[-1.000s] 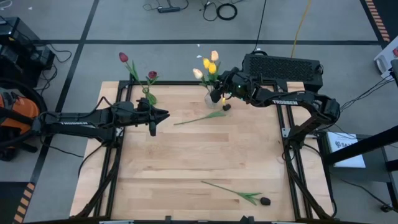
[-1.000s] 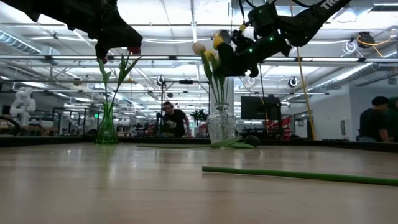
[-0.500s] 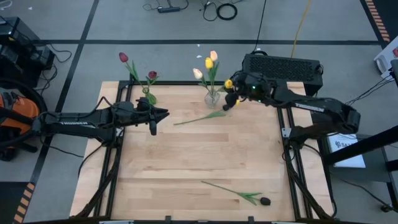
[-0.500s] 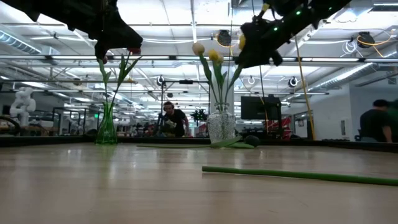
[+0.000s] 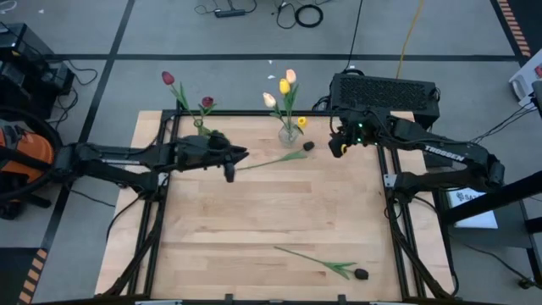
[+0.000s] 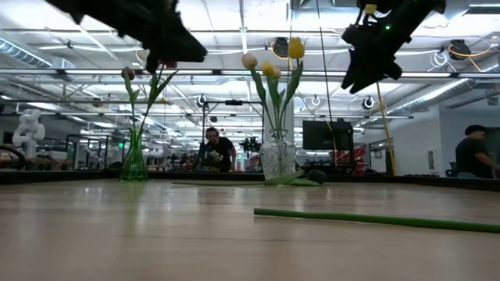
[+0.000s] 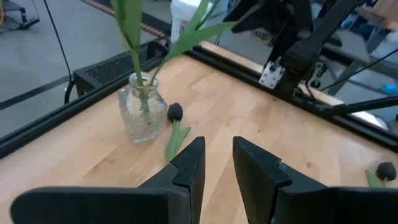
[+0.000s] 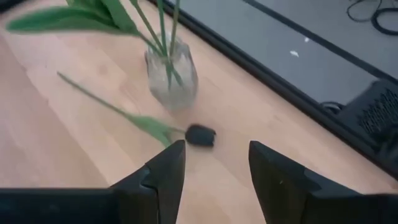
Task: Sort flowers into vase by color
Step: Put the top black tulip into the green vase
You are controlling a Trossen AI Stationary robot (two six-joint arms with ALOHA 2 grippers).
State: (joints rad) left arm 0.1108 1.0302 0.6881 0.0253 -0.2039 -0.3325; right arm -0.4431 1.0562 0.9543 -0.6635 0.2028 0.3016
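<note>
We can read "TROSSEN" on the right arm. Its right gripper (image 5: pixel 337 149) hangs open and empty near the desk's (image 5: pixel 254 212) far edge, beside the clear vase (image 5: pixel 289 132) of yellow flowers (image 5: pixel 284 86). The left gripper (image 5: pixel 230 167) sits part open, holding nothing.

Two dark arms, white lettering, green indicator light.

Robotics lab, cabled floor (image 5: pixel 254 34) (open hall)

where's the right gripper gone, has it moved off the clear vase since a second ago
Yes. In the high view the right gripper, open and empty, has pulled back rightward from the clear vase, toward the table's right edge.
</note>
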